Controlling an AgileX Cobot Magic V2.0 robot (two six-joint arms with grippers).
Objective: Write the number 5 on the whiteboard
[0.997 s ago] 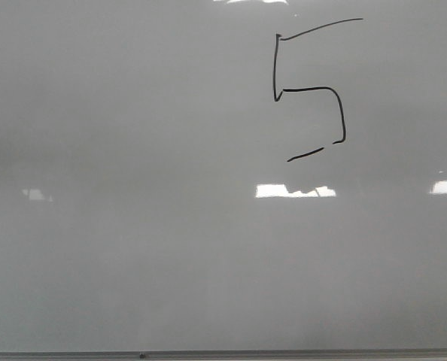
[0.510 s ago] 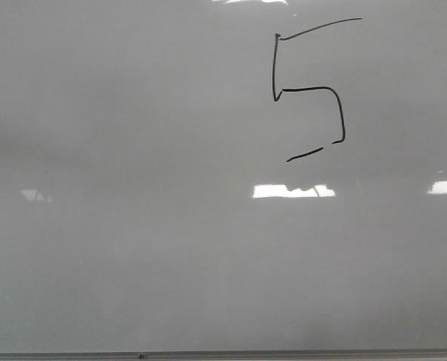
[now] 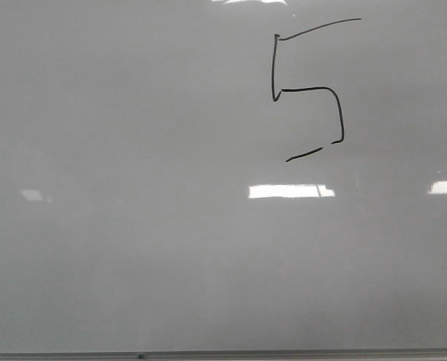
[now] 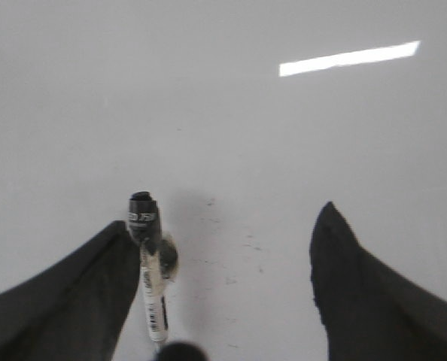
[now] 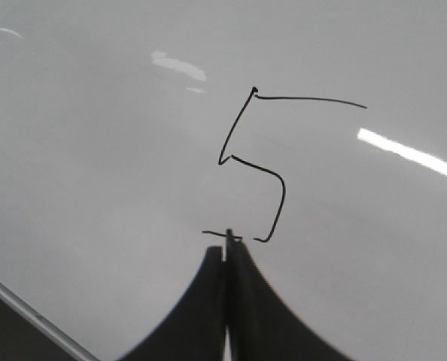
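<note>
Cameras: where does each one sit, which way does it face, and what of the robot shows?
Front view: faces the whiteboard head-on, the number 5 upper right; no robot parts show.
Left wrist view: on the left arm, facing bare board; left gripper open, a marker by one finger.
Right wrist view: on the right arm, looking obliquely at the 5; right gripper closed.
Shared: front and right wrist views both show the 5.

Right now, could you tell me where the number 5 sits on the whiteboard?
In the front view, the number 5 sits upper right on the whiteboard, just above a bright rectangular reflection.
</note>
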